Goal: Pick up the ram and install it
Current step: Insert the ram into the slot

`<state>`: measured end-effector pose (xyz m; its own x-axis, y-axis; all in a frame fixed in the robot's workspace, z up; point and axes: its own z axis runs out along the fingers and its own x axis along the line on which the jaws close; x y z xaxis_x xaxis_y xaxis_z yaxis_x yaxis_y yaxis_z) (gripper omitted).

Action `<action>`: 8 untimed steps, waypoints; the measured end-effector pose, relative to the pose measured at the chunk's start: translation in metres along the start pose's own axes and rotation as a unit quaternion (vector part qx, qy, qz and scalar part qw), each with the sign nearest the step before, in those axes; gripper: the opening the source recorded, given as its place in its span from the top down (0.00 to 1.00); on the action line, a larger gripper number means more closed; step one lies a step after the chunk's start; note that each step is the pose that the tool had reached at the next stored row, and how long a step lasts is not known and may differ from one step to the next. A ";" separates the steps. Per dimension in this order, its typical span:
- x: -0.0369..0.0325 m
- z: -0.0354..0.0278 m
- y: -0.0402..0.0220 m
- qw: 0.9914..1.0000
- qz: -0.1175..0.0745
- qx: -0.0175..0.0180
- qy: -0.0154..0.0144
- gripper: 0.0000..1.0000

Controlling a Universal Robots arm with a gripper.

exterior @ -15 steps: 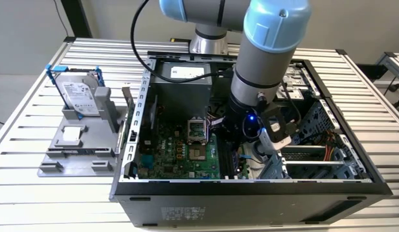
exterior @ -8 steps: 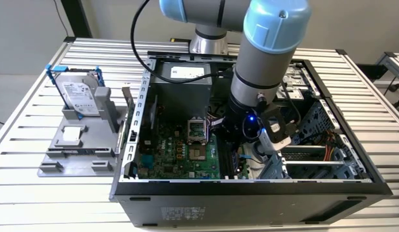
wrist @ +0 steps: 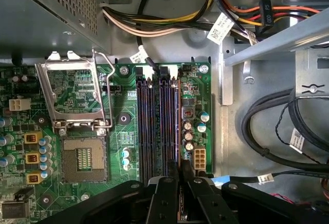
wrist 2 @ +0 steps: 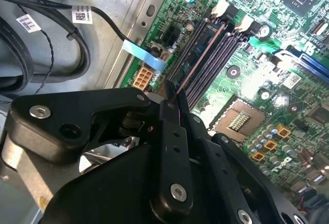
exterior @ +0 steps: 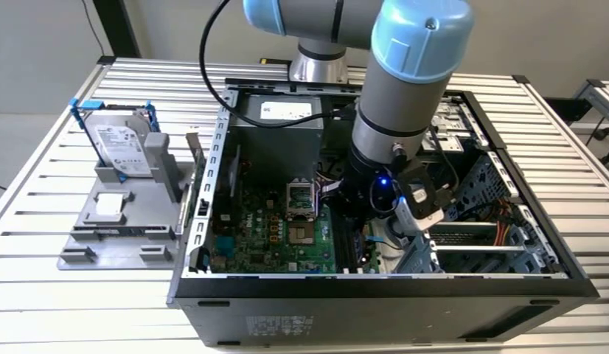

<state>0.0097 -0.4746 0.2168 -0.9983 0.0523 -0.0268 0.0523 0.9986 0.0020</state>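
In both wrist views the ram (wrist 2: 201, 54) (wrist: 179, 126) shows as a thin edge standing on its long side, running from the fingertips along the outermost of the memory slots (wrist: 154, 121) on the green motherboard (exterior: 275, 228). My gripper (wrist 2: 174, 98) (wrist: 180, 171) is shut on the ram's near end, its black fingers pressed close on either side. In the exterior view the arm reaches down into the open computer case (exterior: 383, 284), with the gripper (exterior: 362, 214) low over the board. Whether the ram sits fully in the slot cannot be told.
A CPU socket (wrist: 84, 158) with its raised metal latch lies beside the slots. Black cable bundles (wrist: 267, 131) and drive-bay metal crowd the other side. Outside the case, a grey holder (exterior: 108, 221) carries a silver hard drive (exterior: 118, 144) in a blue bracket.
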 end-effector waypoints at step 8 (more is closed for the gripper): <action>0.0000 0.0009 -0.0001 1.000 -0.003 0.000 0.002 1.00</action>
<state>0.0096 -0.4747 0.2159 -0.9986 0.0469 -0.0230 0.0469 0.9989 0.0017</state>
